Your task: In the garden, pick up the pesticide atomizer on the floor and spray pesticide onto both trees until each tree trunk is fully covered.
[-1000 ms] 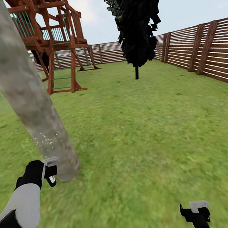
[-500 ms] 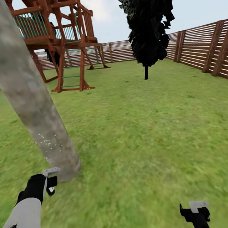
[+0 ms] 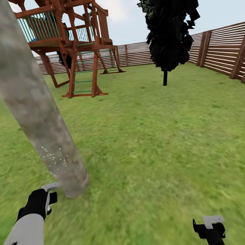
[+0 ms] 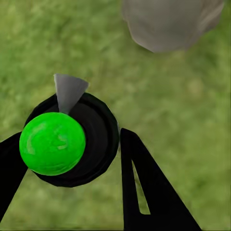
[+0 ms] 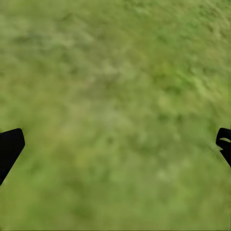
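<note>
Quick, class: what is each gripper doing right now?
Left gripper: shut on the pesticide atomizer, near the tree trunk.
Right gripper: open, empty, above grass.

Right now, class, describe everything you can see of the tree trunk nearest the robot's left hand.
The tree trunk is a thick, branchless column with pale grey-brown mottled bark. In the head view it rises leaning from the lawn and runs out of the picture's top, so its crown is unseen. Small white specks dot its lower part. Its base meets the grass just ahead of the left hand, which holds the atomizer and appears not to touch the bark. The left wrist view shows its rounded grey base.
</note>
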Motion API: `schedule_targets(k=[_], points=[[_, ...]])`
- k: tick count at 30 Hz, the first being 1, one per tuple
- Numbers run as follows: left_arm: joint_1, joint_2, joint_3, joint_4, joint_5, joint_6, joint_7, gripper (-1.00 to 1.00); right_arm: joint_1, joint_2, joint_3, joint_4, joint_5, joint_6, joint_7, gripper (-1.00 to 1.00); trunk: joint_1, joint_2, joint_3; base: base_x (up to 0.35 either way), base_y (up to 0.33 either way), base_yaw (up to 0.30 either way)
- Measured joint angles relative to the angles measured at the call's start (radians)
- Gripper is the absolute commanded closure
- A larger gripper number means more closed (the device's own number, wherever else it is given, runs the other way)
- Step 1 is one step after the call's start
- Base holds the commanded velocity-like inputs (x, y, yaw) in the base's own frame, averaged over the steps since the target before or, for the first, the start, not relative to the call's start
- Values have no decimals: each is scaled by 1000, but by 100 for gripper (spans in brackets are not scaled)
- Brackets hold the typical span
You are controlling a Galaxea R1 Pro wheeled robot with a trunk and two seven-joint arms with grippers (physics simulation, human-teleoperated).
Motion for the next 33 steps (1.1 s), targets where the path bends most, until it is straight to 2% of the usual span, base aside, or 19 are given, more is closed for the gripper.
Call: schedule_targets(k=[1, 7, 19, 33], points=[[0, -3, 1, 2, 11, 1, 4, 100, 0, 0, 0, 0, 0, 0, 0, -100, 0, 0, 0, 0, -47, 190], [0, -16, 1, 3, 10, 1, 1, 100, 0, -2, -1, 1, 0, 0, 1, -100, 0, 0, 0, 0, -223, 40], [0, -15, 4, 1, 9, 2, 3, 100, 0, 0, 1, 0, 0, 0, 1, -100, 0, 0, 0, 26, -272, 2], [0, -14, 8, -9, 10, 3, 6, 100, 0, 1, 1, 1, 0, 0, 1, -100, 0, 0, 0, 27, -272, 251]])
